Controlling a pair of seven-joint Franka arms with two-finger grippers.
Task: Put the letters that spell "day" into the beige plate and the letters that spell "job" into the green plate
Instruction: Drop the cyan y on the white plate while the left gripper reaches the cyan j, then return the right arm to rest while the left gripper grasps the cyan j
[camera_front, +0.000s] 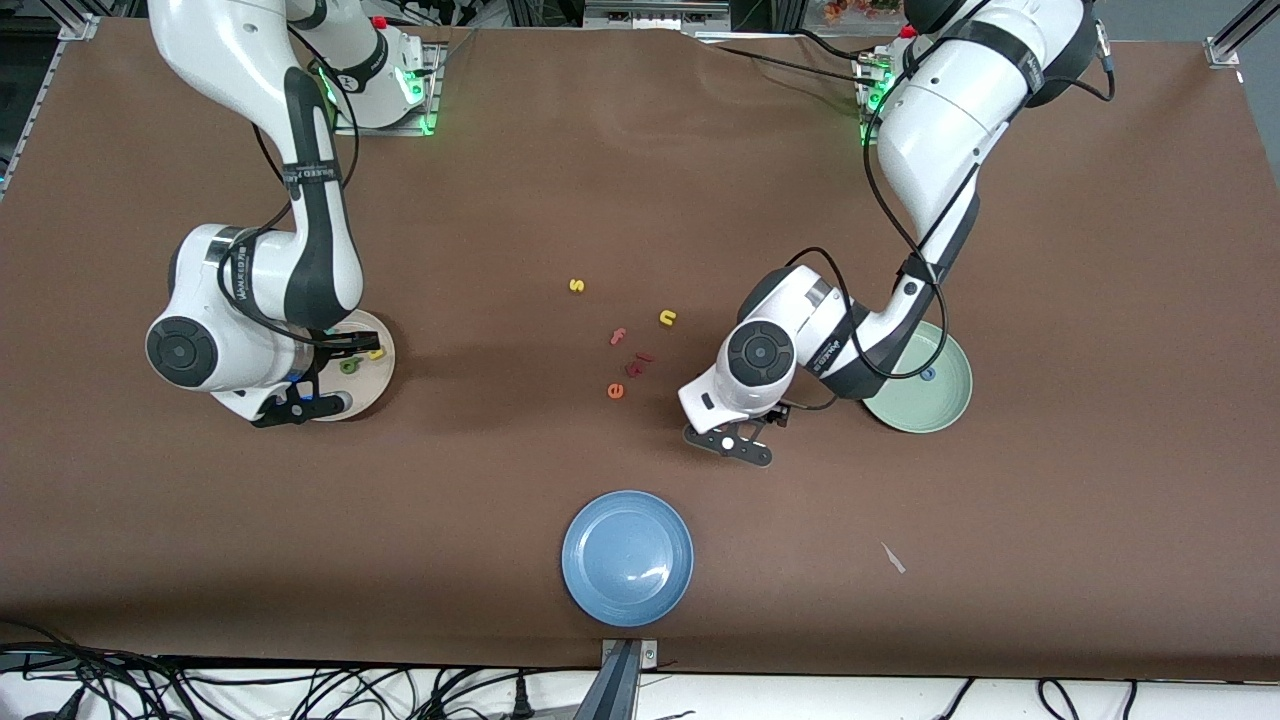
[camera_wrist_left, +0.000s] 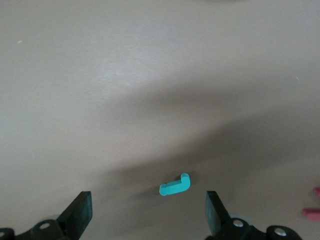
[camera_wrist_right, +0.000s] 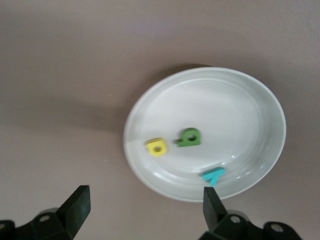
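The right gripper (camera_wrist_right: 142, 210) hangs over the beige plate (camera_wrist_right: 250, 100) with its fingers spread wide and nothing between them. In the plate lie the yellow letter (camera_wrist_right: 157, 147), the dark green letter (camera_wrist_right: 189, 137) and the teal y (camera_wrist_right: 214, 175). The left gripper (camera_wrist_left: 149, 212) — also spread and empty — is over the table, the teal j (camera_wrist_left: 175, 184) lying just below it. Near the left arm's end sits the green plate (camera_front: 950, 400), holding a blue o (camera_front: 928, 374).

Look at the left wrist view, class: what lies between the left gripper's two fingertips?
The teal hooked "j" lies on the bare brown table between the open fingertips of the left gripper, which touch nothing. The left wrist view shows this.
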